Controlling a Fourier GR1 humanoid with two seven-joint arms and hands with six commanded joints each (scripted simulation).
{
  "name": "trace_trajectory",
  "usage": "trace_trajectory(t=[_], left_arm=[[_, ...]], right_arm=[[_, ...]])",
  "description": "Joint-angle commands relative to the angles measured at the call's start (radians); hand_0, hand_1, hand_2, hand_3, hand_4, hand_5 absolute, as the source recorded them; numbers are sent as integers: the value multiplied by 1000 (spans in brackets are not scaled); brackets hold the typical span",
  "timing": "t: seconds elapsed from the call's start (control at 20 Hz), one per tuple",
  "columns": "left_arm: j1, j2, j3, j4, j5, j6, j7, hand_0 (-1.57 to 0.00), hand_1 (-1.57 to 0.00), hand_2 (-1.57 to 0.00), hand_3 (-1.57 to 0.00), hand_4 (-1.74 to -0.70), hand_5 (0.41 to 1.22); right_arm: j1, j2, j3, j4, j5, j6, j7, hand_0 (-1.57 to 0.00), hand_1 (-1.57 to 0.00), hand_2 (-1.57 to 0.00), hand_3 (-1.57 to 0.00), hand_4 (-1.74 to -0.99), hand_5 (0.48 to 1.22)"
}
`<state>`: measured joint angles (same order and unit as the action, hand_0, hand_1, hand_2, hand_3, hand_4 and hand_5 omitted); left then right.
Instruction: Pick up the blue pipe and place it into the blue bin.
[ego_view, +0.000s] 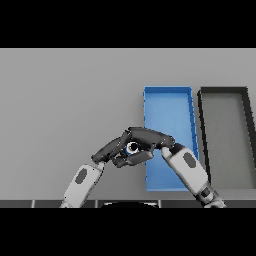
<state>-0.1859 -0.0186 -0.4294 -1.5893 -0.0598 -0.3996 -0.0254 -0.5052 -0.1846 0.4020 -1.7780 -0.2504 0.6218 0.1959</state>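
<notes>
The blue pipe (132, 148) shows only as a small round end with a dark bore, just left of the blue bin (167, 102). My right hand (150, 138) reaches in from the lower right, with its fingers curled over the pipe and its thumb under it. My left hand (109, 150) comes from the lower left. Its fingers are nearly straight and point at the pipe, touching or almost touching the right hand's fingertips. Most of the pipe's body is hidden by the hands. My right forearm crosses over the bin's lower right part.
A black bin (225, 100) stands right beside the blue bin, on its right. Bare grey table (65, 100) spreads to the left and behind the hands.
</notes>
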Motion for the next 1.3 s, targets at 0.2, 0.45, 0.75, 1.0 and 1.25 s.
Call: trace_trajectory(t=[0.2,0.45,0.75,1.0,1.25], left_arm=[[8,-16,-1,5,-29,15,-37,-1571,-1571,-1561,-1434,-1735,1221],[6,0,18,4,-57,3,-67,-1175,-1094,-1069,-841,-1512,1221],[-10,1,35,12,-95,-84,-15,-307,-286,-279,-220,-1092,984],[-8,5,47,17,-101,-70,50,-100,-93,-91,-71,-977,682],[-1,-7,63,33,-78,-69,116,-32,-30,-29,-23,-967,544]], right_arm=[[32,43,-10,-16,-63,-6,58,-1530,-1531,-1531,-1513,-1492,1162],[47,82,-19,-34,-38,-19,74,-1557,-1558,-1558,-1552,-1496,1202],[44,124,-40,-31,-22,-18,118,-1567,-1568,-1568,-1566,-1498,1216],[49,139,-51,-21,30,-8,53,-1570,-1570,-1570,-1569,-1499,1219],[44,160,-72,-40,-12,-20,59,-1571,-1571,-1571,-1570,-1497,1220]])
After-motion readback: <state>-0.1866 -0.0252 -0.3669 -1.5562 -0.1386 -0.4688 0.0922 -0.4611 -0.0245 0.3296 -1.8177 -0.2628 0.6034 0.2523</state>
